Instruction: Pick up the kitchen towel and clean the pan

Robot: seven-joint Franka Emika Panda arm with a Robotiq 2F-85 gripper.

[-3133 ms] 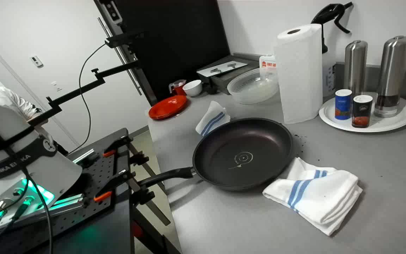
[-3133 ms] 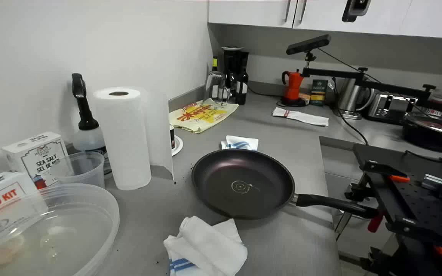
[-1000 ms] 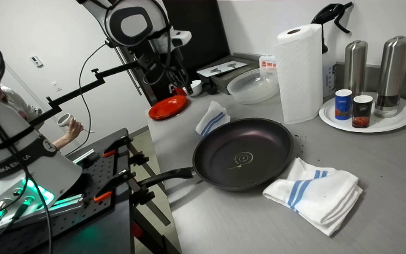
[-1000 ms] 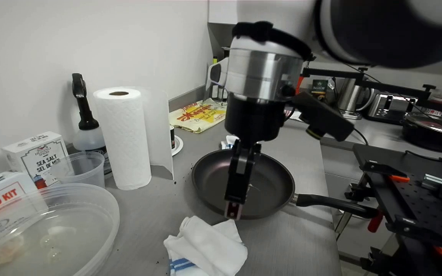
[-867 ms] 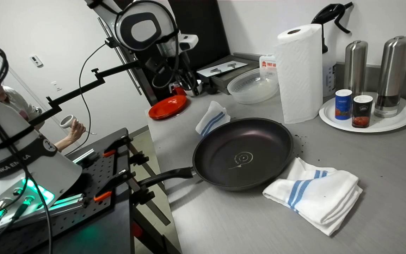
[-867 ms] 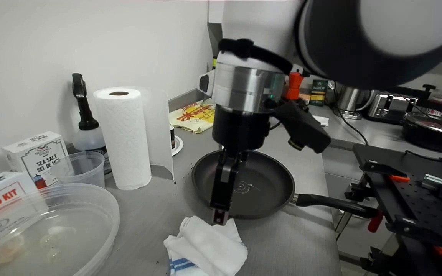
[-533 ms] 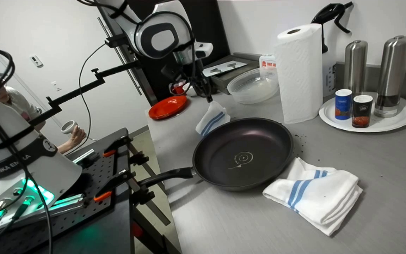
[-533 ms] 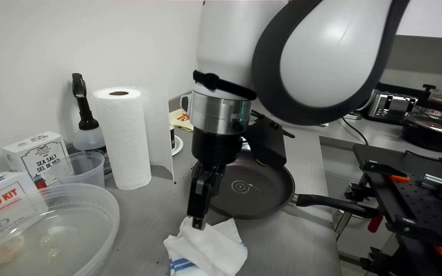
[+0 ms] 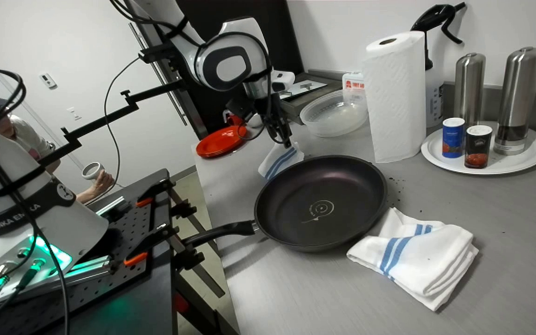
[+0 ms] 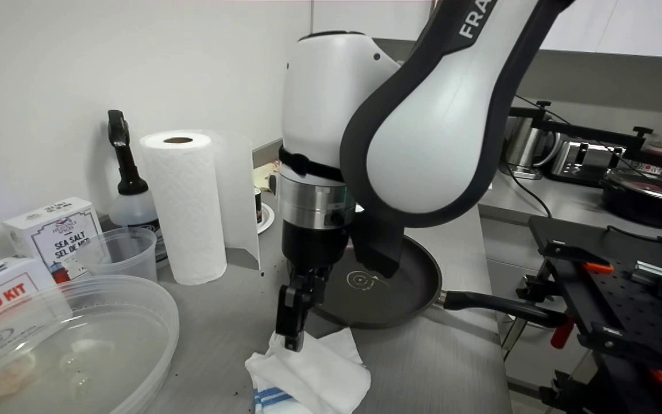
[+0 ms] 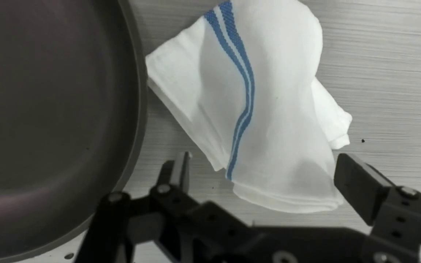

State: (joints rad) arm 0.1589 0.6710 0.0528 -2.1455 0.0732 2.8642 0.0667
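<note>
The dark pan [image 9: 319,223] with a black handle sits on the grey counter in both exterior views [image 10: 365,310]. A white kitchen towel with blue stripes [image 9: 275,163] lies beside the pan. It shows in an exterior view [image 10: 319,379] and in the wrist view [image 11: 283,91], where the pan [image 11: 49,138] is to its left. My gripper [image 9: 287,143] is above this towel, in an exterior view [image 10: 293,345] too. In the wrist view my gripper [image 11: 263,164] is open, its fingers on either side of the towel's near end, with nothing between the pads. A second folded striped towel [image 9: 417,256] lies on the other side of the pan.
A paper towel roll [image 9: 396,97], a clear plastic bowl [image 9: 333,125] and a red plate [image 9: 221,142] stand on the counter. A white plate [image 9: 535,149] holds shakers and mills. The pan handle [image 10: 503,305] sticks out past the counter edge. A person [image 9: 30,139] is behind the arm.
The arm was out of view over the counter 3.1 s ago. Over the last second my gripper has moved down and over toward the towel beside the pan. Towels and pan have not moved.
</note>
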